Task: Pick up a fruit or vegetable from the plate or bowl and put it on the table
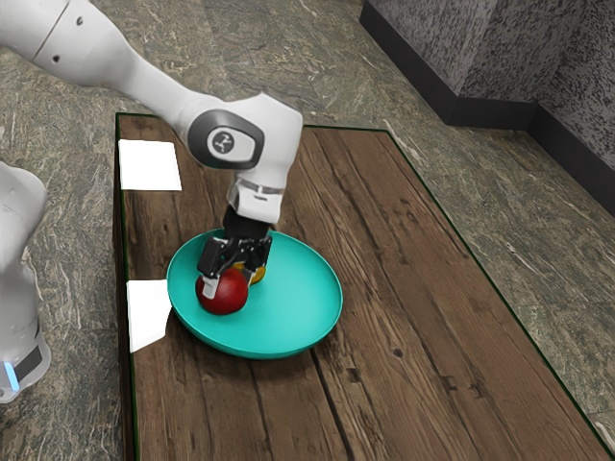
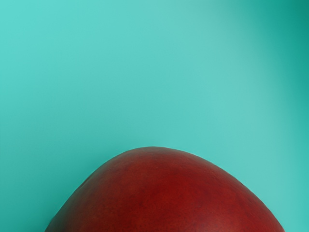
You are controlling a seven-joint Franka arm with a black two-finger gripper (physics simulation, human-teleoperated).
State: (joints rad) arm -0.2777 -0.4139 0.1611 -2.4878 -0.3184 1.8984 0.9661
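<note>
Securing the red fruit, near the exterior view's left rim of the teal plate, seems in hand; whether my gripper grasps it I cannot tell, so firm contact should precede lifting.

near: rounded, dark-red fruit with smooth, faintly mottled skin, only partly in view | far side, and left and right of fruit: smooth turquoise dish, pale sheen, one deeper-teal shaded area
</note>
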